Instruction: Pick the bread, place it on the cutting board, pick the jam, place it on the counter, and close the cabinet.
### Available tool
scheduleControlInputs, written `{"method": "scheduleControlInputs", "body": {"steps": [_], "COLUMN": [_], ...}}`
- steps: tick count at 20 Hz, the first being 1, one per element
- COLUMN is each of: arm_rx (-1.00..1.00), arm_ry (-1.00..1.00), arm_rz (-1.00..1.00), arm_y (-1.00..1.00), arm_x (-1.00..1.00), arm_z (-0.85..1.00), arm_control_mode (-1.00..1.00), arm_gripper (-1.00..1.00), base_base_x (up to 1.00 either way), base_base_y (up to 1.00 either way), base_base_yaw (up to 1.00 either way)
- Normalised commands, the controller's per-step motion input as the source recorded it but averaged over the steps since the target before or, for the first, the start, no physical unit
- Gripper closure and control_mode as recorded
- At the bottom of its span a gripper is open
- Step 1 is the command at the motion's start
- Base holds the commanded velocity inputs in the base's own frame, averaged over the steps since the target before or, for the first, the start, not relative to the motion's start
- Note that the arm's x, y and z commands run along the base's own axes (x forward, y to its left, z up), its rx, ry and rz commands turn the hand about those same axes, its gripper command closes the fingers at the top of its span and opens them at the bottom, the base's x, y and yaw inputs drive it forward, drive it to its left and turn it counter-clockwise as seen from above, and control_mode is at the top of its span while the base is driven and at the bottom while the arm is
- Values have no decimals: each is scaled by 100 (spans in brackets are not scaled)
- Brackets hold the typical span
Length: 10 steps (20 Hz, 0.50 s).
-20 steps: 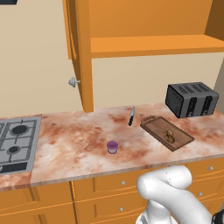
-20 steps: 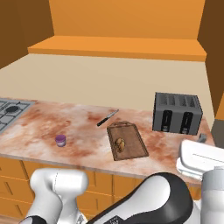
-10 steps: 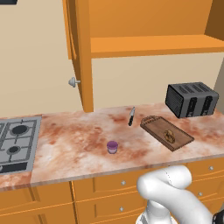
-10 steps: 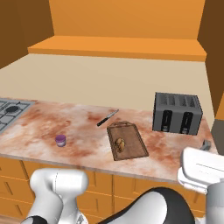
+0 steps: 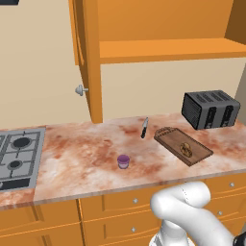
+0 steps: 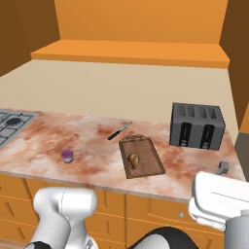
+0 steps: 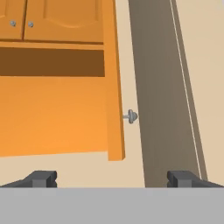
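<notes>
arm: folded low, elbow at bottom of both base views | gripper (image 7: 112,178): fingers wide apart, holding nothing

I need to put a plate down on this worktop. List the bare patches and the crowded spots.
Free: the marbled stone counter between the grey gas hob and the small purple jam jar, and behind that jar. Crowded: the right end, where the black-handled knife, the dark wooden cutting board carrying the round brown bread, and the black toaster cluster.

Purple jam (image 5: 123,161), mottled brown bread (image 5: 185,149), orange cabinet (image 5: 89,57), marbled reddish counter (image 5: 91,158).
</notes>
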Motion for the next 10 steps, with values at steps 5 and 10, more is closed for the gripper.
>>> {"method": "scheduleControlInputs", "body": {"steps": [5, 10], "arm_rx": [0, 0], "arm_ry": [0, 0], "arm_rz": [3, 3], "arm_y": [9, 0], "arm_x": [-1, 1], "arm_z": [19, 17], "arm_control_mode": [-100, -100], "arm_gripper": [-100, -100], "base_base_x": [0, 0], "base_base_y": [0, 0], "base_base_yaw": [0, 0]}}
